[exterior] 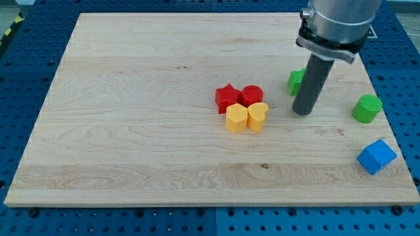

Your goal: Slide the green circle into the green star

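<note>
Green circle [367, 108] sits near the tabletop's [131, 131] right edge, apart from our tip [301, 113]. We carry no fingers, only a rod. Partly hidden behind that rod lies the green star [296, 80]. Our tip rests between both green blocks, nearer the star.

Under my work lies a pale wooden tabletop [144, 98] with fine grain lines running toward three and nine o'clock and one small dark knot near six o'clock. Around it on every side I see a blue perforated base [26, 65] with regular holes. The light is even, throwing soft shadows.
</note>
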Available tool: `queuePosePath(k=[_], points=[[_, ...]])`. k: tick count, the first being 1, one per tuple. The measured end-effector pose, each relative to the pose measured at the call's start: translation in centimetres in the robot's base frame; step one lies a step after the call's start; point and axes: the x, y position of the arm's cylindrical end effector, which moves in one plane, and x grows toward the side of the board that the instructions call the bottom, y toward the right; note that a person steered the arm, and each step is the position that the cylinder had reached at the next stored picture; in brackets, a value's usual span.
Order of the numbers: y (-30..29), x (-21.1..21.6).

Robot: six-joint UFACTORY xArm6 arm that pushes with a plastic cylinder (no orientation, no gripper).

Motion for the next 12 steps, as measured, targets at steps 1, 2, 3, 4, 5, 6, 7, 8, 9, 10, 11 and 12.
queuePosePath(k=[1,2,3,4,5,6,7,8,9,10,11,12], points=[[4.4,0.5],[6.8,2.6],[9.8,4.4],[15.0,4.5],[17.8,3.6],[15.2,2.6],[11.2,1.6],[9.6,-1.0],[9.4,-1.1],[10.6,-0.6],[11.7,-1.9],[10.3,-4.1]])
